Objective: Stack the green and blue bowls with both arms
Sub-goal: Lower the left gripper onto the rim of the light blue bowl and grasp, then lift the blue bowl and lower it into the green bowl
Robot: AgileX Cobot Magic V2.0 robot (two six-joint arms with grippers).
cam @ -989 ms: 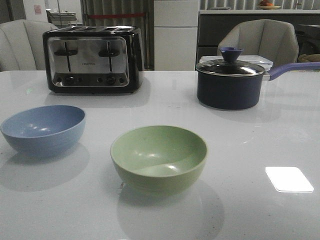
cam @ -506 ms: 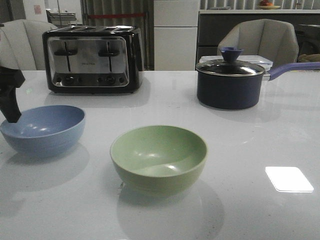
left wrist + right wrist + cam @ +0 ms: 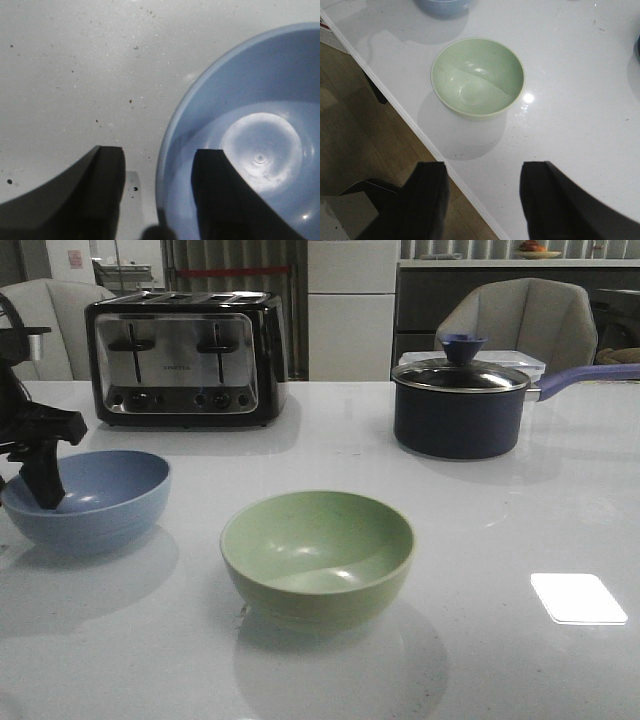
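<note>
flanking blue bowl [image 3: 88, 498] and green bowl [image 3: 318, 555]: toaster [image 3: 185, 358], saucepan [image 3: 462, 405] behind

Pale sage green bowl [image 3: 317, 555], plain and matte. Greyish blue bowl [image 3: 95, 498] beside it, also plain. Glossy white worktop [image 3: 480, 540], lightly speckled.

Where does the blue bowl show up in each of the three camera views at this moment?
Front view: the blue bowl sits at the far left of the white table, the left gripper straddling its rim.
Left wrist view: it fills the right side, one finger inside it.
Right wrist view: only a sliver shows at the top edge.
Shared landmark: the green bowl lies beside it in the front and right wrist views.
</note>
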